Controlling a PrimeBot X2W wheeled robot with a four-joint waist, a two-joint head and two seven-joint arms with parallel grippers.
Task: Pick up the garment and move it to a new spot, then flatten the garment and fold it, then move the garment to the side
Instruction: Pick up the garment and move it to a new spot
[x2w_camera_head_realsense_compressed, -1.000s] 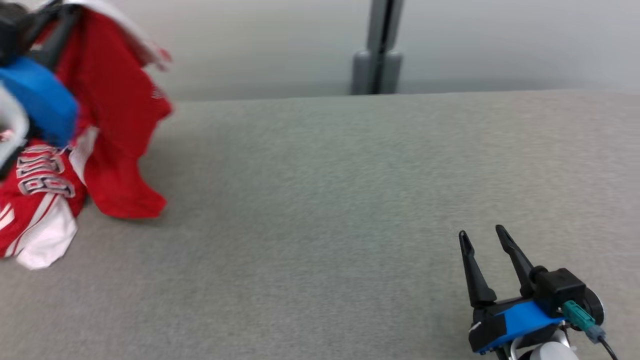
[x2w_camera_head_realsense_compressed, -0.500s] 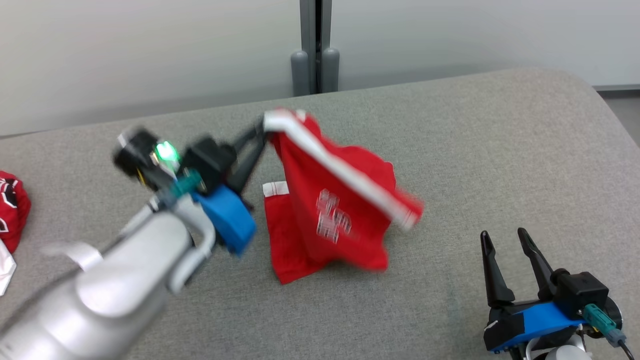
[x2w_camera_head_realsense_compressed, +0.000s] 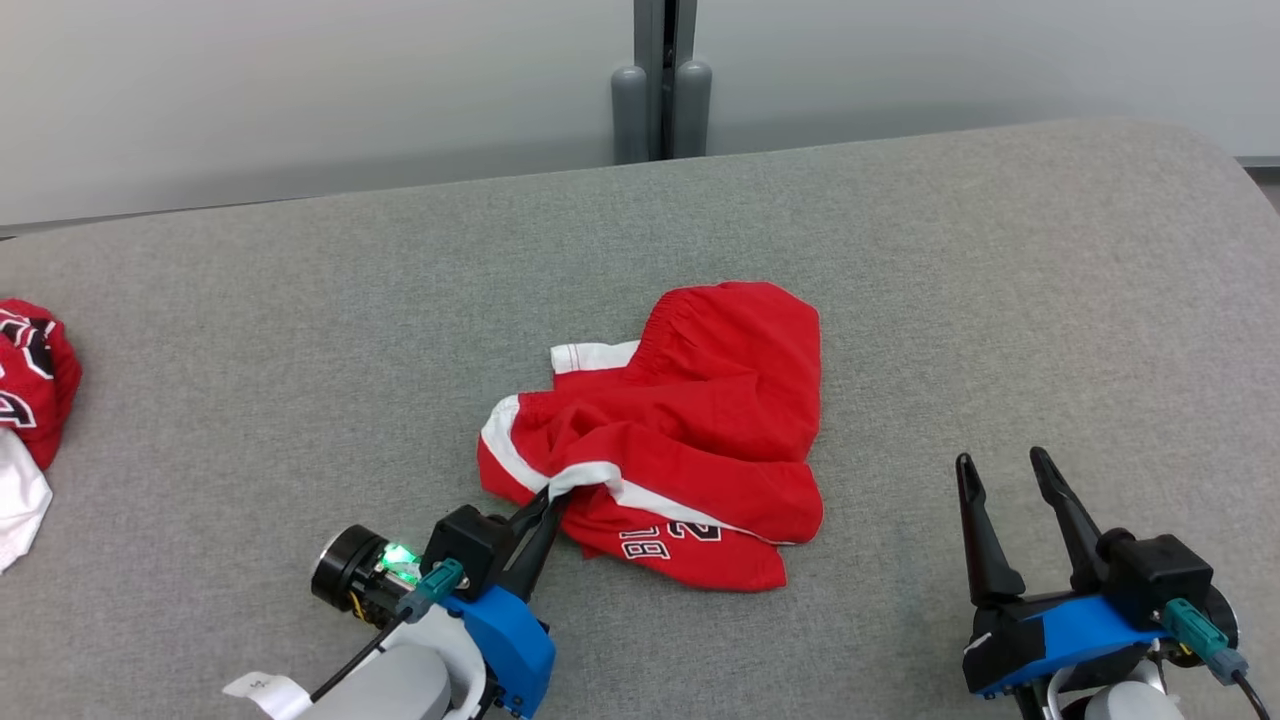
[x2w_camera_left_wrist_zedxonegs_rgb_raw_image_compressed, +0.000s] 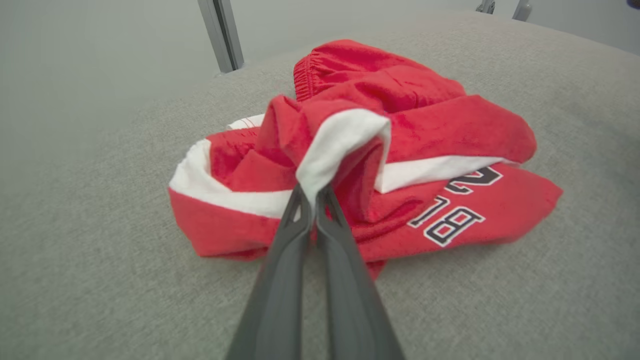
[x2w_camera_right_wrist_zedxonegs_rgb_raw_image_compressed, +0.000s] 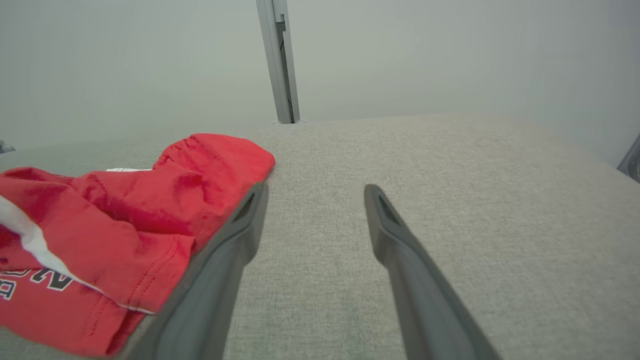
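Red shorts (x2w_camera_head_realsense_compressed: 700, 420) with white trim (x2w_camera_head_realsense_compressed: 498, 440) and dark lettering (x2w_camera_head_realsense_compressed: 665, 540) lie crumpled near the middle of the grey cloth-covered surface (x2w_camera_head_realsense_compressed: 300, 330). We see the elastic waistband (x2w_camera_head_realsense_compressed: 690, 300) on the far side and the lettering on the near side. The left gripper (x2w_camera_head_realsense_compressed: 552, 497) has its 2 fingers pressed together on a fold of the white trim at the near-left edge of the shorts. In the left wrist view, that fold rises a little above the rest of the cloth. The right gripper (x2w_camera_head_realsense_compressed: 1000, 462) stands to the right of the shorts, its 2 fingers spread apart with nothing between them. We see bare surface between it and the cloth. A second red-and-white garment (x2w_camera_head_realsense_compressed: 30, 370) lies at the far left edge, well apart. 1 grey post (x2w_camera_head_realsense_compressed: 660, 80) stands behind the surface against a pale wall (x2w_camera_head_realsense_compressed: 300, 90).
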